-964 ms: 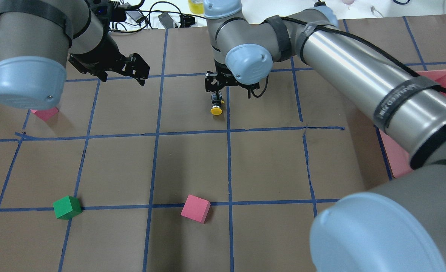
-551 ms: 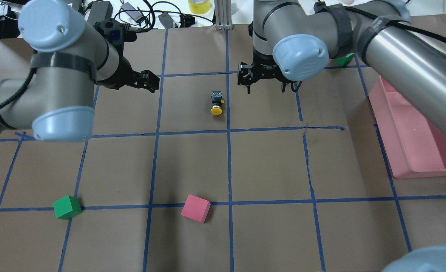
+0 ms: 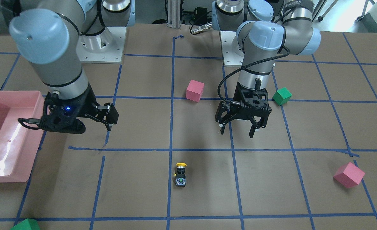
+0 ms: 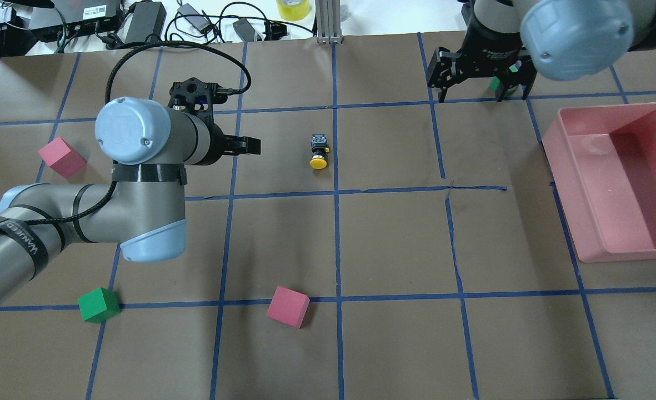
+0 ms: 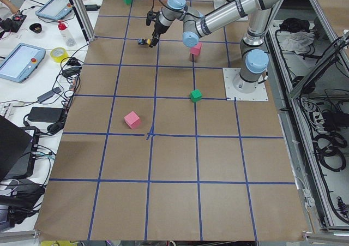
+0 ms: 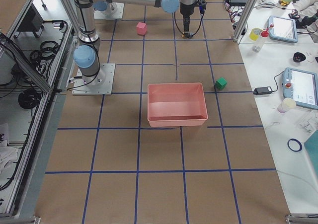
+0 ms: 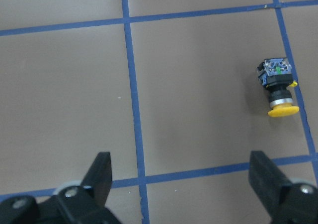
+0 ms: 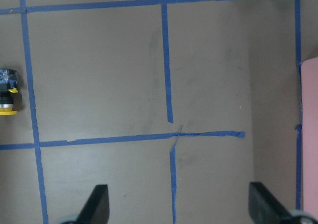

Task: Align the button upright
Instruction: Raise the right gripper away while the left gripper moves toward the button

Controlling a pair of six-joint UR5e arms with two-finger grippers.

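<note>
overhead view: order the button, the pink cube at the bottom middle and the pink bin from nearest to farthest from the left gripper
1. button: lying just to the right of the left gripper, by the centre tape line.
2. pink cube: toward the view's bottom edge, near the middle.
3. pink bin: far across on the right side.

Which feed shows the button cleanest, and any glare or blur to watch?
Left wrist view: the button is sharp and evenly lit; the fingers of the left hand blur at the bottom edge. Right wrist view: the button is cut by the left edge. Front-facing view: white glare streaks the floor of the pink bin. Side views: the button is too small to judge.
</note>
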